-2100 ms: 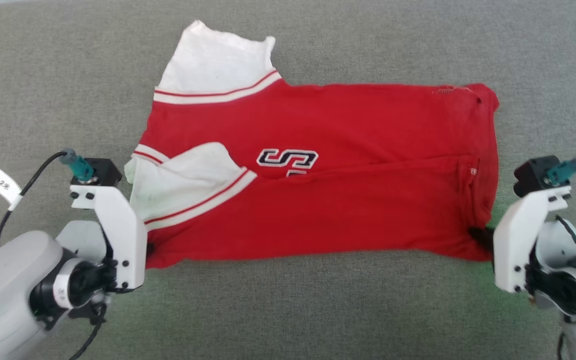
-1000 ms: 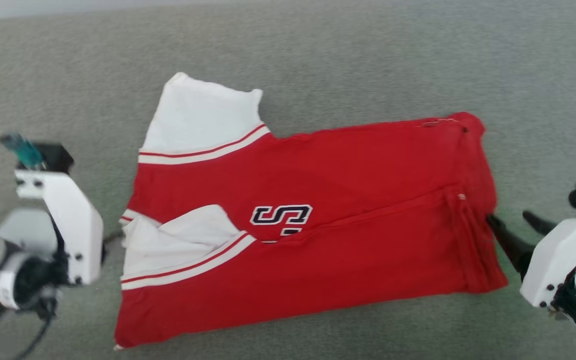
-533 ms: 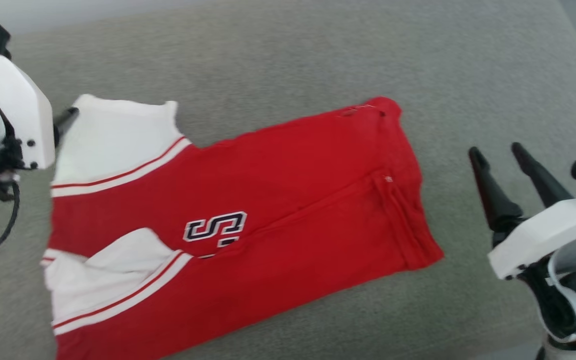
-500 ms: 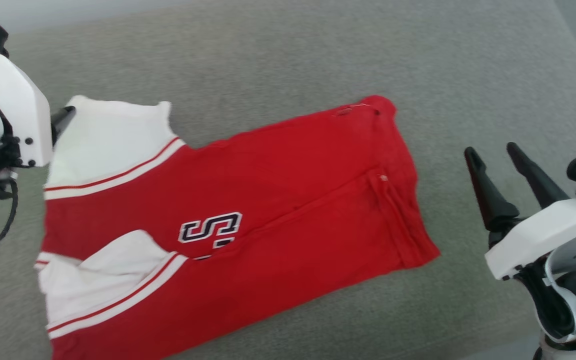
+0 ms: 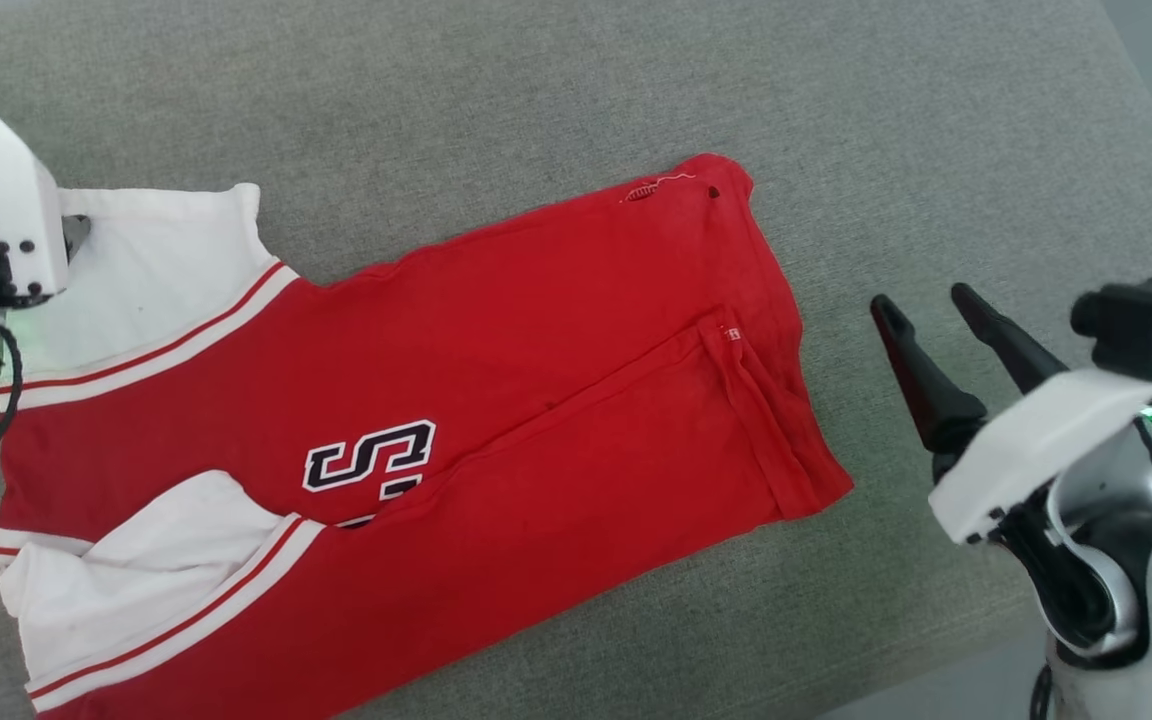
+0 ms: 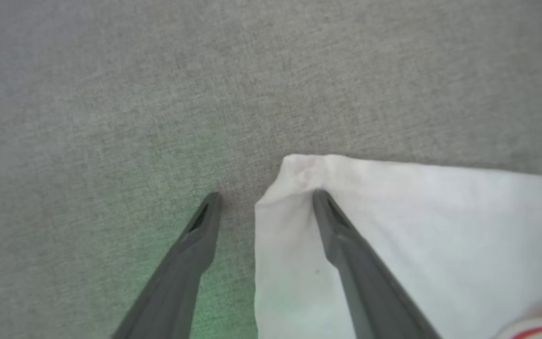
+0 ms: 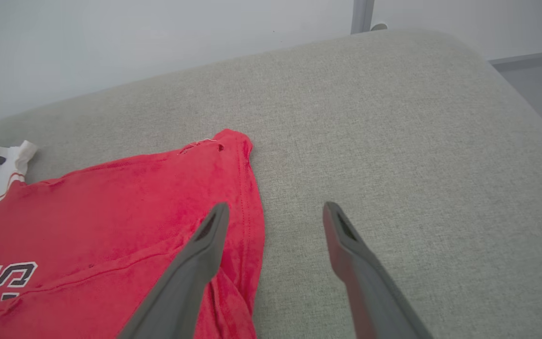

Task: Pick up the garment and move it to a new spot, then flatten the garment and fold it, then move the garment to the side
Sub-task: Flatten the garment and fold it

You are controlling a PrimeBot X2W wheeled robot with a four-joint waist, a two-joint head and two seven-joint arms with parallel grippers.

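Garment (image 5: 496, 400) looks soft, light, floppy; I'd pinch the sleeve corner (image 6: 299, 167) at 10 o'clock, which my wide-spread left gripper (image 6: 266, 194) straddles. Right gripper (image 5: 921, 297), 3 o'clock, gapes empty.

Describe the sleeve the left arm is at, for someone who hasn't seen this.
On the grey cushion lies a red jersey. Its far white sleeve lies flat on the cushion, corner between the open left jaws; the near sleeve is folded onto the red body.

One letter readable
A black, white-edged S (image 5: 368, 467) sits on the red shirt (image 5: 556, 330); the mark just below is half hidden.
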